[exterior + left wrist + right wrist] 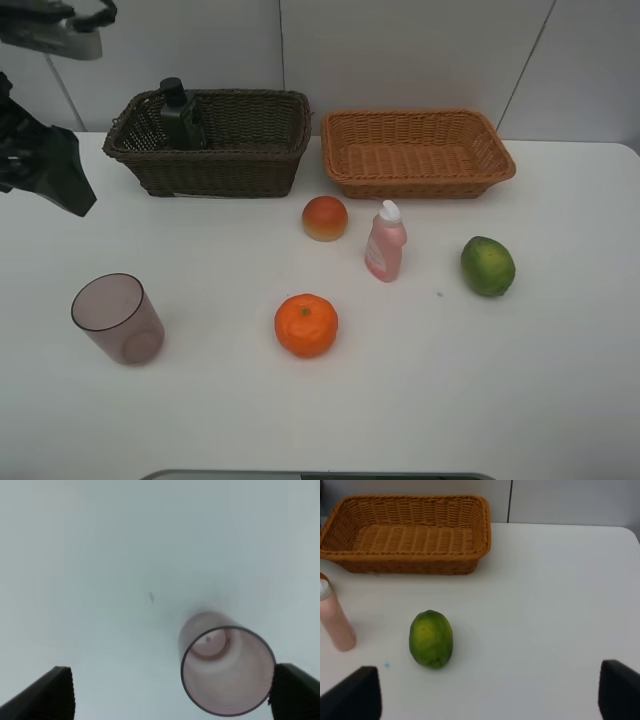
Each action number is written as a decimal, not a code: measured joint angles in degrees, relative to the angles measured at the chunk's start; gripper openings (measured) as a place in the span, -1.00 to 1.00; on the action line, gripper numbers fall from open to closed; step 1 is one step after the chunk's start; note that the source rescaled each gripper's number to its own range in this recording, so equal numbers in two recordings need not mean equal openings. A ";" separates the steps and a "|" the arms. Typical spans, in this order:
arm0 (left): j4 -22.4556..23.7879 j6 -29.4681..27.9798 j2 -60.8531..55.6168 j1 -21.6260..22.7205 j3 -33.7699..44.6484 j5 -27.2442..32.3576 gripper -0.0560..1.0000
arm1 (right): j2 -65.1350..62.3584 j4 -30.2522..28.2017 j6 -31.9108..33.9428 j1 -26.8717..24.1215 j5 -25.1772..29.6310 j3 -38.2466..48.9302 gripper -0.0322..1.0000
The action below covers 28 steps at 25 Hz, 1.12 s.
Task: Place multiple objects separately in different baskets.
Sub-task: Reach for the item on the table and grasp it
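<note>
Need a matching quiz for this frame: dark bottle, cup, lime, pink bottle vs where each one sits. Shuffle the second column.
Things:
1. dark bottle
2. cup
3. lime
4. pink bottle

Places:
A. furthest right of the four
B. inside the dark basket
C. front left of the table
D. standing just right of the peach

Pairs: 1-B, 2-C, 3-A, 4-D
</note>
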 joint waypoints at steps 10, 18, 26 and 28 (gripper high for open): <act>-1.44 13.16 0.36 0.00 13.31 -12.51 1.00 | 0.00 0.00 0.00 0.00 0.00 0.00 0.73; -2.55 15.23 8.34 0.00 13.09 -13.99 1.00 | 0.00 0.00 0.00 0.00 0.00 0.00 0.73; -2.79 15.37 12.89 0.00 12.90 -17.95 1.00 | 0.00 0.00 0.00 0.00 0.00 0.00 0.73; -2.80 15.37 14.17 0.00 12.90 -18.37 1.00 | 0.00 0.00 0.00 0.00 0.00 0.00 0.73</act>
